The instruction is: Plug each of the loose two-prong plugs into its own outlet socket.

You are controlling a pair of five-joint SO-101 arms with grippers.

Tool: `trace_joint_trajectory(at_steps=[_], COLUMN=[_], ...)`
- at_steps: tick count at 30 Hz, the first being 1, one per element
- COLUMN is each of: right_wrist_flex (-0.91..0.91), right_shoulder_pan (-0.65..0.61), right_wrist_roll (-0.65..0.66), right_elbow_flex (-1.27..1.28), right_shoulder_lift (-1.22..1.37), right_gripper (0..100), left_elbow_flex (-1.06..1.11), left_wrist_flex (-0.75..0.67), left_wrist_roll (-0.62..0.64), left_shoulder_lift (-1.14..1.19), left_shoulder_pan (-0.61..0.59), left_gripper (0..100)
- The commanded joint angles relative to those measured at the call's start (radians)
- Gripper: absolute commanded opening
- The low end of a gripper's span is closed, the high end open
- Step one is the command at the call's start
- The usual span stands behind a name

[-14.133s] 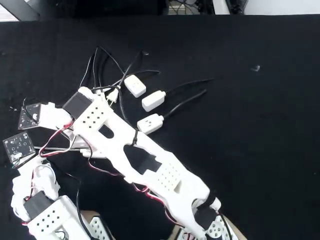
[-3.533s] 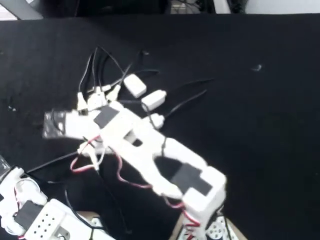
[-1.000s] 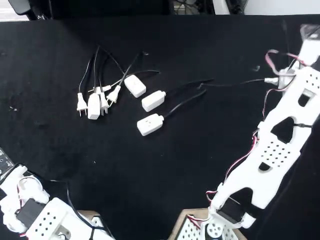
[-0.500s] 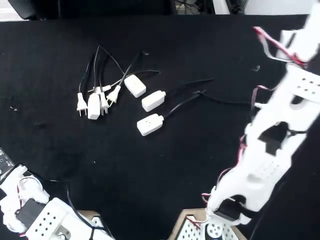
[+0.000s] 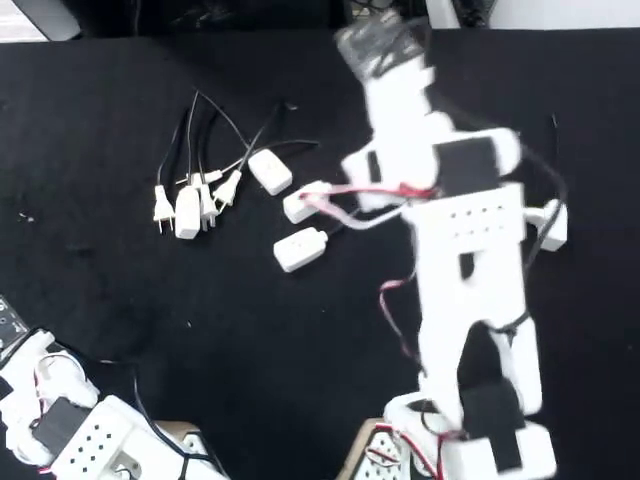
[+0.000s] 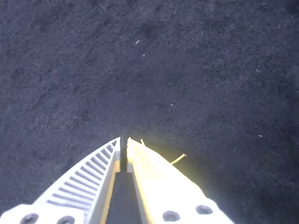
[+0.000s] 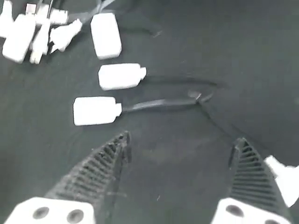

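- Right arm [image 5: 468, 270] has swung in from the right edge of the table [image 5: 120, 300] to its middle.
- Right jaws stand wide apart, holding nothing, with the nearest outlet socket [image 7: 96, 111] just beyond one tip.
- Two more sockets [image 7: 120, 76] lie past it, and the loose plugs [image 7: 17, 37] farther still.
- Left jaws are closed and empty above bare table.
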Motion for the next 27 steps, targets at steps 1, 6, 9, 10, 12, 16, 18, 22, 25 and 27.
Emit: trace_joint_trajectory(at_steps=[1, 6, 9, 10, 12, 16, 18, 22, 25, 27], right_wrist_flex=[-0.046, -0.048, -0.043, -0.044, -0.077, -0.213, -0.265, -0.341, -0.419, -0.465], right_shoulder_pan=[0.012, 0.077, 0.087, 0.103, 0.15, 0.276, 0.287, 0.287, 0.276, 0.259], right_wrist_roll=[-0.058, -0.092, -0.092, -0.092, -0.084, -0.023, -0.014, -0.023, -0.074, -0.081], right_elbow_flex=[0.147, 0.289, 0.383, 0.424, 0.503, 0.687, 0.788, 0.935, 1.021, 1.066], right_shoulder_lift=[-0.105, -0.229, -0.326, -0.363, -0.438, -0.553, -0.581, -0.607, -0.605, -0.605], right_gripper=[31.8, 31.8, 31.6, 31.5, 31.8, 31.6, 31.5, 31.5, 31.5, 31.5], left_elbow_flex=[-0.051, -0.179, -0.28, -0.315, -0.386, -0.507, -0.572, -0.774, -0.952, -1.049], left_wrist_flex=[-0.044, -0.095, -0.092, -0.092, -0.094, -0.101, -0.101, -0.103, -0.127, -0.15], left_wrist_roll=[-0.126, -0.064, 0.003, 0.026, 0.048, 0.054, 0.057, 0.124, 0.19, 0.226], left_shoulder_lift=[-0.014, -0.003, -0.002, 0.0, 0.021, 0.196, 0.35, 0.723, 0.994, 1.166], left_shoulder_pan=[0.127, 0.407, 0.567, 0.613, 0.696, 0.843, 0.897, 0.951, 0.964, 0.964], left_gripper=[3, 4, 11, 14, 16, 16, 16, 16, 22, 24])
